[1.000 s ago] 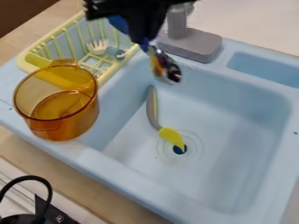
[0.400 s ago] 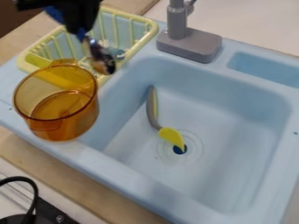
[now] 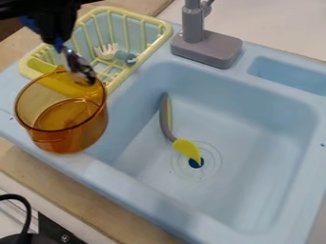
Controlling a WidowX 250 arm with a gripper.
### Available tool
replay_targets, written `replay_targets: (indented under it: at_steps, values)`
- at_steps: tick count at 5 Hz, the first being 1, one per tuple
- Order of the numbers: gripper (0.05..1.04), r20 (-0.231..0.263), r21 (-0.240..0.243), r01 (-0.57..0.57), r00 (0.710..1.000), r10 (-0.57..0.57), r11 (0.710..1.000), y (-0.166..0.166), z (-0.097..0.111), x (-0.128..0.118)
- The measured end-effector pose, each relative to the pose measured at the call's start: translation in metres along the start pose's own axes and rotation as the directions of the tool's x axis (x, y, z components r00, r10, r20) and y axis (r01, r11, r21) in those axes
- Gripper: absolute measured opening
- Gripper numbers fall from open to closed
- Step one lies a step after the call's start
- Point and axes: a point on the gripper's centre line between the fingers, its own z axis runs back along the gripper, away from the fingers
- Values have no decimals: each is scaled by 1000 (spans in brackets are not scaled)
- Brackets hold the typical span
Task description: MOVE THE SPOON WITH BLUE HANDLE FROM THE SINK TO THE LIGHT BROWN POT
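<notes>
Black, the claw is closed on the blue handle of the spoon, which hangs at a slant beneath it. The spoon's metal bowl overlaps the far rim of the pot; whether it touches that rim, I cannot tell. The pot, see-through amber, stands below the claw on the edge of the sink, its upright wall in the way of anything coming in low from the side. Just beside the claw is the yellow rack, whose raised bars are the other obstacle close by; a white fork and a teal piece lie in it. Well apart from the claw is the grey faucet. Lower than the claw, in the basin, a grey and yellow utensil has its yellow end over the drain. Farthest down from the claw are the wooden bench and a black cable.
</notes>
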Motion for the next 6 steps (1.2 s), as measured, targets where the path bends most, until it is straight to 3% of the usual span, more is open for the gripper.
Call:
replay_targets:
  at_steps: [2,6]
  values:
    - [67,-4,49,23,1000,-23,999,4,-20,-2]
    - [66,28,66,46,998,-48,997,8,-25,-13]
